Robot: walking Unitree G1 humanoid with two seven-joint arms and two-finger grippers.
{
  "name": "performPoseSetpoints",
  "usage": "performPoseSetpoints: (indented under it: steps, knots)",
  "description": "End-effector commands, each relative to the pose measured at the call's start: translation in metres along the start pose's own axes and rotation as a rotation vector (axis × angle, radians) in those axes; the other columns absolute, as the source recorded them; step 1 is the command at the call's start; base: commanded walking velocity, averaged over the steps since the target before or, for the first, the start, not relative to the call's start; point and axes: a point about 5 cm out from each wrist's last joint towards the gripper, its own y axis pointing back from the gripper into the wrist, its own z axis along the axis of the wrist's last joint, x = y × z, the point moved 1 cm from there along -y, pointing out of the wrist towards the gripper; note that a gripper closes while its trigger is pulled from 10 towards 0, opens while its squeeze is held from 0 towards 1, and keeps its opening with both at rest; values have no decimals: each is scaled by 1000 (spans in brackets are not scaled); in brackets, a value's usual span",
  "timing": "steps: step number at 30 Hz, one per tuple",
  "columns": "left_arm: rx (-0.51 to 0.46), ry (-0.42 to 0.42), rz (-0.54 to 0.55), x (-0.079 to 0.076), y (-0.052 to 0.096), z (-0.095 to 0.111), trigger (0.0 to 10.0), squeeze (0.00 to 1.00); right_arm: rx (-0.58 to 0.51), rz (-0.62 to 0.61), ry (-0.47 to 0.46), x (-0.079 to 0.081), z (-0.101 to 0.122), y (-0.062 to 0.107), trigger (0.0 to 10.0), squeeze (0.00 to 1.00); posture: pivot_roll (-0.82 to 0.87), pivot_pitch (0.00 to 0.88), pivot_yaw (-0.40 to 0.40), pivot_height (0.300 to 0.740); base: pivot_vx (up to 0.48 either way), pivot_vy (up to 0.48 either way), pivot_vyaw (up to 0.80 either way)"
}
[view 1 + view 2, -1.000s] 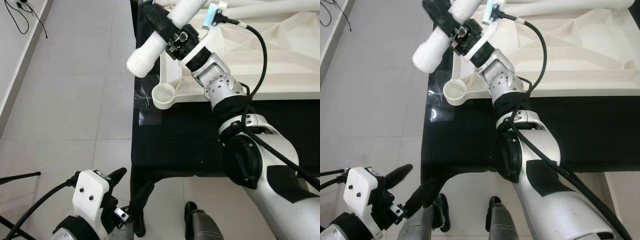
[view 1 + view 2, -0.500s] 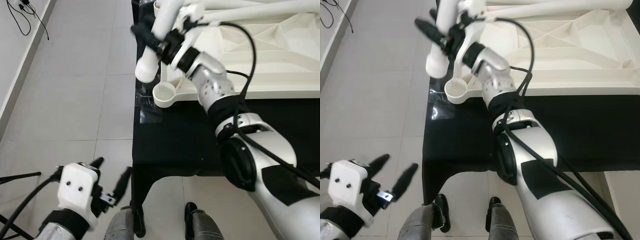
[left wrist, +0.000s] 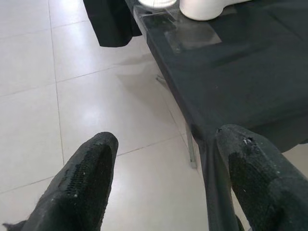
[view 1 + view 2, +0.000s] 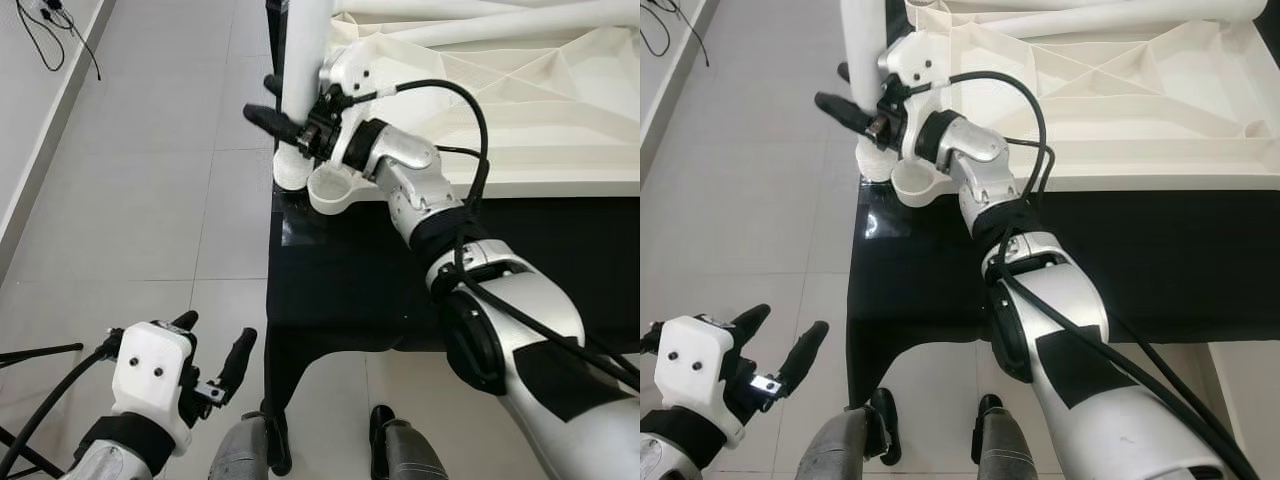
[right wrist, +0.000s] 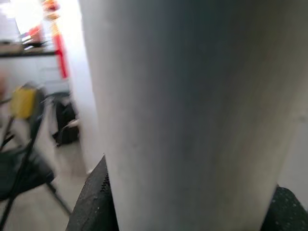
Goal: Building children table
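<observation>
Grey floor tiles (image 4: 150,200) run down the robot's left side, and a black-covered table (image 4: 350,290) carries the job: the white children's tabletop (image 4: 1120,110) lies upside down on it, ribbing up, with a round corner socket (image 4: 918,184) poking over the table's near-left corner. Right gripper (image 4: 292,135) has its black fingers clamped round the white table leg (image 4: 305,60), and that leg stands upright, its lower end just beside the socket, not visibly in it. In the right wrist view the leg (image 5: 192,115) looms smooth and plain between the fingers (image 5: 94,202).

My read: hollow moulded plastic, light and stiff, but slick and round, so it could twist or slide in a loose grip. Holding it low, close to the end being seated, looks sensible; it keeps the long part from swinging. The tabletop should stay put if pushed straight down.

Left gripper (image 4: 210,360) is held beside the table, a little above table-top height, fingers spread wide, carrying nothing.
</observation>
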Motion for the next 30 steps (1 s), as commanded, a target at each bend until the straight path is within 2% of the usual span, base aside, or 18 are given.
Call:
performPoseSetpoints:
  steps: [1, 2, 4, 7, 14, 16, 19, 20, 21, 22, 23, 24, 25, 30]
  knots:
    - [40, 11, 11, 0, 1, -8, 10000, 0, 10, 65, 32, 11, -5, -3, 10000, 0, 101, 372, 17, 740, 0, 0, 0]
    - [40, 13, 14, 1, 1, -8, 10000, 0, 24, 108, 64, 16, -6, -5, 10000, 0, 116, 376, 28, 740, 0, 0, 0]
    - [40, 13, 14, 1, 1, -8, 10000, 0, 24, 108, 64, 16, -6, -5, 10000, 0, 116, 376, 28, 740, 0, 0, 0]
    - [42, 12, 10, 0, 1, -8, 10000, 0, 52, 167, 124, 22, -9, -6, 10000, 0, 128, 387, 30, 740, 0, 0, 0]
    - [40, 17, 4, -2, 2, -6, 10000, 0, 60, 192, 136, 23, -10, -4, 10000, 0, 123, 395, 21, 740, 0, 0, 0]
    - [37, 30, -1, -5, 3, -5, 10000, 0, 56, 175, 115, 17, -9, 1, 10000, 0, 129, 407, 16, 740, 0, 0, 0]
    - [37, 30, -1, -5, 3, -5, 10000, 0, 56, 175, 115, 17, -9, 1, 10000, 0, 129, 407, 16, 740, 0, 0, 0]
    - [36, 36, -5, -7, 4, -4, 10000, 0, -2, 118, 40, 7, 1, 2, 10000, 0, 131, 412, 14, 740, 0, 0, 0]
    - [36, 36, -5, -7, 4, -4, 10000, 0, -2, 118, 40, 7, 1, 2, 10000, 0, 131, 412, 14, 740, 0, 0, 0]
    - [37, 42, -9, -8, 6, -4, 10000, 0, -123, 12, -67, -12, 20, 4, 10000, 0, 130, 417, 13, 740, 0, 0, 0]
    - [37, 42, -9, -8, 6, -4, 10000, 0, -123, 12, -67, -12, 20, 4, 10000, 0, 130, 417, 13, 740, 0, 0, 0]
    - [39, 47, -13, -9, 6, -4, 10000, 0, -237, -109, -155, -30, 39, 9, 10000, 0, 129, 418, 13, 740, 0, 0, 0]
    - [39, 51, -15, -9, 7, -4, 10000, 0, -308, -190, -199, -43, 52, 14, 10000, 0, 130, 420, 14, 740, 0, 0, 0]
    - [40, 55, -17, -9, 7, -4, 10000, 0, -340, -256, -208, -55, 60, 22, 10000, 0, 133, 419, 14, 740, 0, 0, 0]
